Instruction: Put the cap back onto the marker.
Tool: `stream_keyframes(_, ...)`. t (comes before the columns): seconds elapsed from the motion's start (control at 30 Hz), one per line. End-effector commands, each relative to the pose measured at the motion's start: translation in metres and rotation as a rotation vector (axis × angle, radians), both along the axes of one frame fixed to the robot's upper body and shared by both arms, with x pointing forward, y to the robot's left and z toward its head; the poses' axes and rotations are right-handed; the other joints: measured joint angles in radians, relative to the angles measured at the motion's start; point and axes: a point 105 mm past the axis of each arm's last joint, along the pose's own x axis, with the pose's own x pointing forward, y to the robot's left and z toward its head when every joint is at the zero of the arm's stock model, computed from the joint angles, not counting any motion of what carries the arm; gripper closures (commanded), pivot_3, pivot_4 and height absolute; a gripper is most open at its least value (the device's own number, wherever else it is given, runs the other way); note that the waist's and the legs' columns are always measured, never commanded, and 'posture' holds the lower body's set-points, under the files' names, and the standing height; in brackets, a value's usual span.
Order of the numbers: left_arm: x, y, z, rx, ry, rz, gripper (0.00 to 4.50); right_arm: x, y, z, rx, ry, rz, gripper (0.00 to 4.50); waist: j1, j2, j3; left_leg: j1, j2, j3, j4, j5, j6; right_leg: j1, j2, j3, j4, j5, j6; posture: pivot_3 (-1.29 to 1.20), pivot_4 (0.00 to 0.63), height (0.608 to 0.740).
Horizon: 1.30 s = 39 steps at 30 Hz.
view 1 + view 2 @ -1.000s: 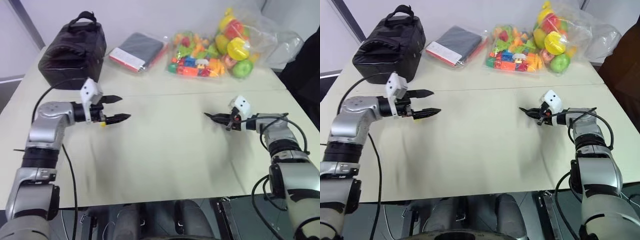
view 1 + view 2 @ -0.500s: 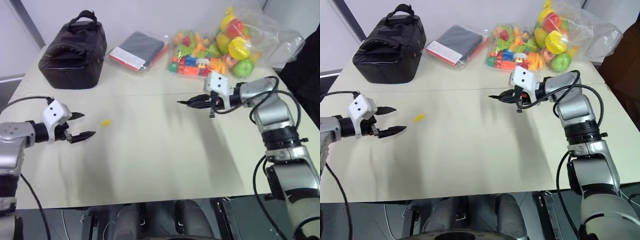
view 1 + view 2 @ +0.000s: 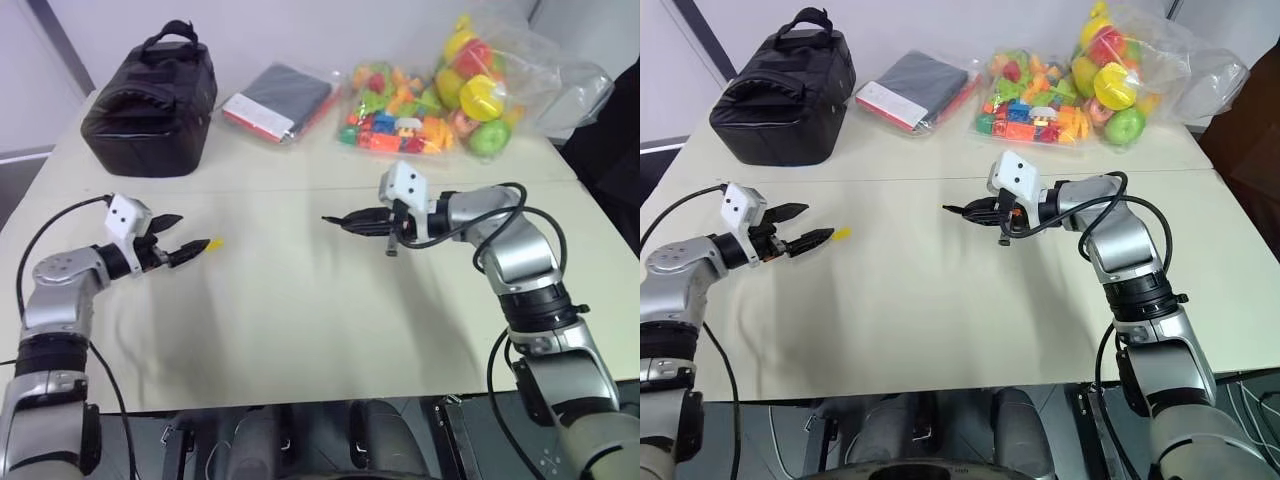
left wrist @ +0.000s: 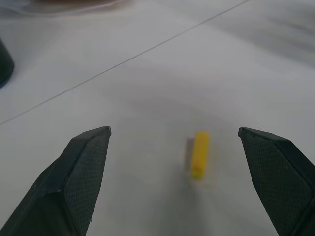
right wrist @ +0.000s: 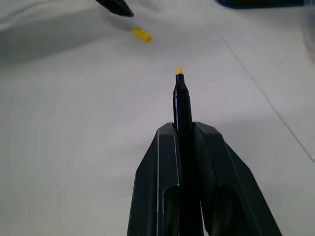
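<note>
Yellow cap (image 3: 212,243) lies loose on the table (image 3: 300,320); we hold the marker (image 5: 182,105) on the right.

From the head views, our left arm reaches forward low over the table, left gripper (image 3: 812,232) spread with its tips just short of the cap; our right arm bends inward, right gripper (image 3: 965,210) pointing left. Left wrist view: the cap lies between the wide-apart fingers (image 4: 78,172). Right wrist view: fingers pressed together on the marker, yellow tip aimed toward the cap.
</note>
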Motion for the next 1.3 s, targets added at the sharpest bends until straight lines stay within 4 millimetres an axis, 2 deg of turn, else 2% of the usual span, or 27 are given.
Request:
stream_keyframes(0.03, 0.006, -0.004, -0.002, 0.035, -0.010, -0.031, 0.12, -0.002, -0.005, 0.016, 0.012, -0.056, -0.013, 4.48, 0.000, 0.000, 0.000, 0.000, 0.000, 0.000, 0.000, 0.000, 0.000, 0.000, 0.000, 0.000, 0.000, 0.000, 0.000, 0.00, 0.150, 0.740)
stream_keyframes(0.23, 0.008, -0.004, -0.014, 0.079, 0.013, -0.052, 0.12, -0.003, -0.015, 0.017, 0.007, -0.066, -0.054, 4.48, -0.001, 0.000, 0.000, 0.000, 0.000, 0.000, 0.000, 0.000, 0.000, 0.000, 0.000, 0.000, 0.000, 0.000, 0.000, 0.00, 0.150, 0.740)
stream_keyframes(0.7, 0.007, -0.011, -0.030, 0.137, 0.042, -0.103, 0.12, -0.001, -0.017, 0.017, 0.022, -0.070, -0.076, 4.48, 0.001, 0.000, 0.000, 0.000, 0.000, -0.001, 0.000, -0.001, 0.002, 0.000, 0.000, 0.000, 0.000, 0.000, 0.000, 0.00, 0.150, 0.740)
stream_keyframes(0.8, 0.006, -0.013, -0.033, 0.140, 0.050, -0.112, 0.98, 0.000, -0.017, 0.016, 0.024, -0.070, -0.078, 4.50, 0.002, 0.000, 0.000, 0.000, 0.000, -0.001, 0.000, -0.002, 0.003, 0.000, -0.001, 0.000, 0.000, 0.000, 0.000, 0.00, 0.150, 0.740)
stream_keyframes(0.9, 0.004, -0.014, -0.036, 0.139, 0.071, -0.125, 2.46, 0.001, -0.019, 0.017, 0.025, -0.071, -0.085, 4.50, 0.002, 0.000, 0.000, 0.000, 0.000, -0.001, 0.000, -0.002, 0.003, 0.001, 0.000, 0.000, 0.000, 0.000, 0.000, 0.00, 0.150, 0.740)
stream_keyframes(0.97, 0.002, -0.013, -0.038, 0.147, 0.077, -0.128, 3.59, 0.001, -0.020, 0.017, 0.025, -0.071, -0.090, 4.50, 0.001, 0.000, 0.000, 0.001, 0.001, -0.001, 0.000, -0.002, 0.004, 0.001, 0.000, 0.000, 0.000, 0.000, 0.000, 0.00, 0.150, 0.740)
stream_keyframes(1.03, 0.002, -0.011, -0.039, 0.148, 0.083, -0.125, 4.45, 0.001, -0.021, 0.017, 0.024, -0.069, -0.094, 4.50, 0.000, 0.000, 0.000, 0.001, 0.001, -0.002, 0.000, -0.002, 0.004, 0.001, 0.000, -0.001, 0.001, 0.000, 0.000, 0.00, 0.150, 0.740)
stream_keyframes(1.2, 0.002, -0.006, -0.037, 0.156, 0.082, -0.108, 4.45, 0.001, -0.025, 0.015, 0.017, -0.064, -0.103, 4.50, 0.000, 0.000, 0.000, 0.001, 0.001, -0.002, 0.000, -0.002, 0.004, 0.001, 0.000, -0.001, 0.001, 0.000, 0.000, 0.00, 0.150, 0.740)
stream_keyframes(1.3, 0.008, -0.009, -0.024, 0.157, 0.047, -0.117, 4.45, 0.002, -0.029, 0.016, -0.008, -0.075, -0.094, 4.50, 0.000, 0.000, 0.000, 0.001, 0.001, -0.002, 0.000, -0.002, 0.004, 0.001, 0.000, -0.001, 0.001, 0.000, 0.000, 0.00, 0.150, 0.740)
